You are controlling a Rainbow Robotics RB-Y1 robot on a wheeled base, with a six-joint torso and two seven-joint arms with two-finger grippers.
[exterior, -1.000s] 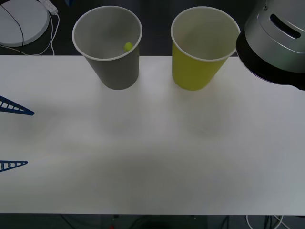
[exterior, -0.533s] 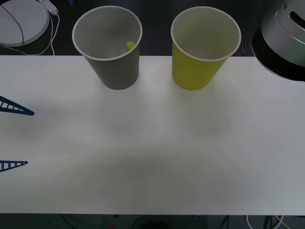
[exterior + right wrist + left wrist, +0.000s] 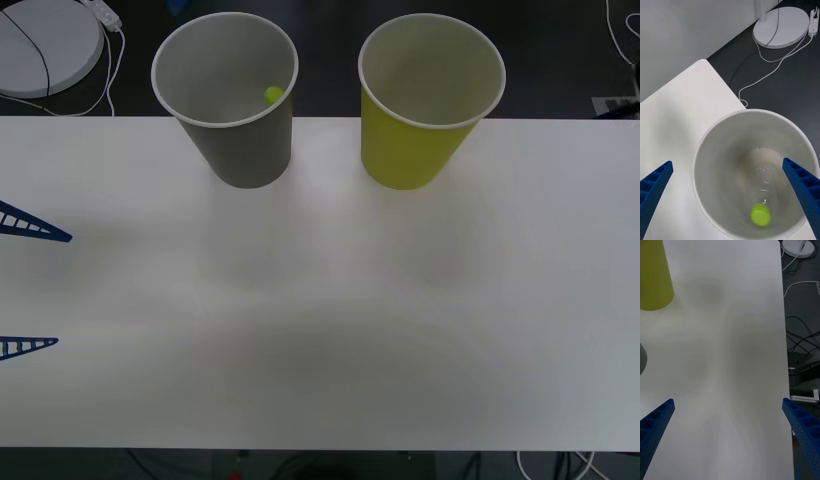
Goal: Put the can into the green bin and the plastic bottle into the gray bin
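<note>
The gray bin [image 3: 240, 140] stands upright at the back left of the white table [image 3: 320, 300], with the green bin [image 3: 408, 150] upright to its right. The plastic bottle [image 3: 271, 96] lies inside the gray bin, its lime cap showing. In the right wrist view I look straight down into the gray bin [image 3: 726, 142] at the clear bottle [image 3: 762, 202]; my right gripper [image 3: 727, 163] is open above it. My left gripper [image 3: 25, 285] is open over the table's left edge, holding nothing. The left wrist view shows the green bin [image 3: 653, 277]. The can is out of view.
A white round base [image 3: 45, 40] with a cable sits on the dark floor behind the table's back left corner, also the base [image 3: 782, 26] in the right wrist view. Loose cables [image 3: 801, 333] lie on the floor beyond the table's edge.
The right arm's silver body has left the front view at the upper right. The bins, the bottle and the left gripper have not moved.
</note>
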